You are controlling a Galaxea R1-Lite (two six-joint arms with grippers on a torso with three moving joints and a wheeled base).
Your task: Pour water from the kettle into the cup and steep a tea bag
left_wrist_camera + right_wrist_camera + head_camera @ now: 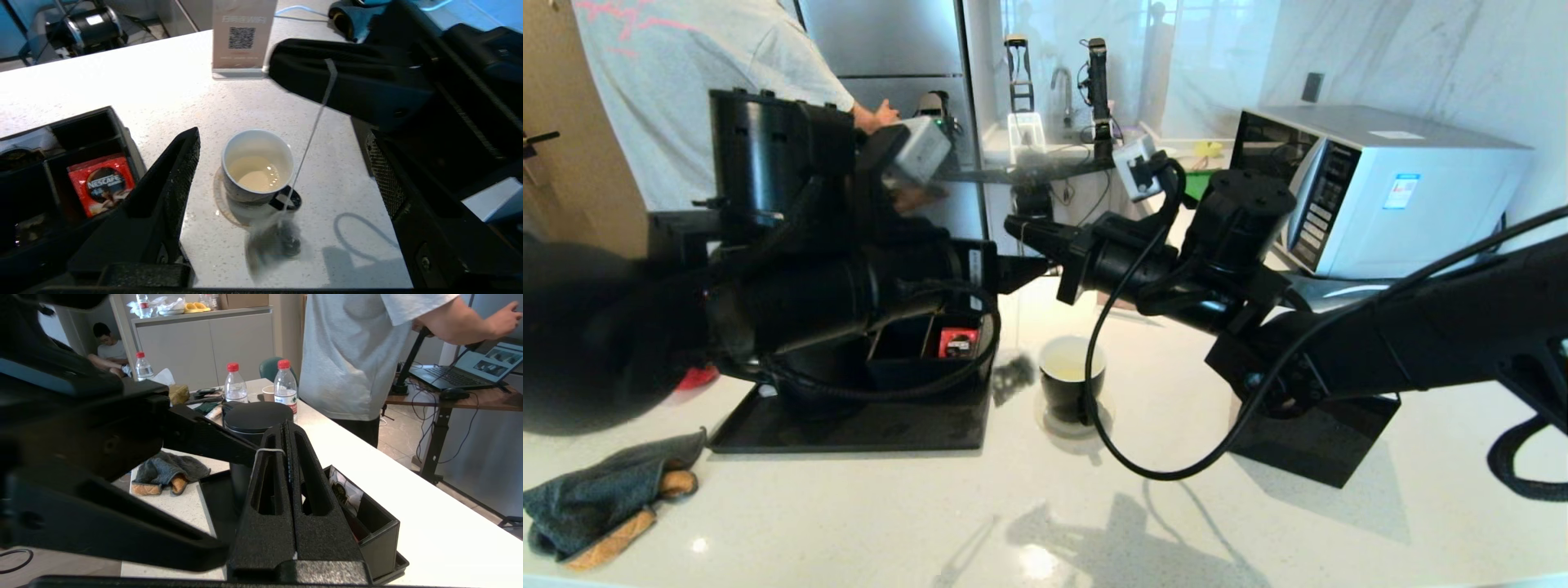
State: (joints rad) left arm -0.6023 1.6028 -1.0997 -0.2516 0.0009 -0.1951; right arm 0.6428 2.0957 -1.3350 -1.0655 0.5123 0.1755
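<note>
Left wrist view looks down on the small glossy black mug with a white inside (257, 167), standing on the pale speckled countertop (135, 81) and already holding a shallow pool of pale yellowish water (255, 175); the pouring step looks done, and steeping is in hand; the translucent tea bag of dark leaves (273, 241) dangles blurred on its thin white string (312, 130), beside the mug near its handle and not yet over the mouth, from what this view suggests; the string runs up to the right gripper (286, 451), whose fingers are pressed together on it; the left gripper (282, 163) has its jaws spread wide on either side of the mug, holding nothing; in the right wrist view the matte black jug-shaped kettle with a flat lid (251, 433) stands behind the fingers on the black tray (212, 498), next to a compartment box holding a red coffee packet (102, 185); next, I judge, the right gripper must carry the bag over the rim and lower it into the water, waiting out any swing first; the string's tag I cannot make out.
</note>
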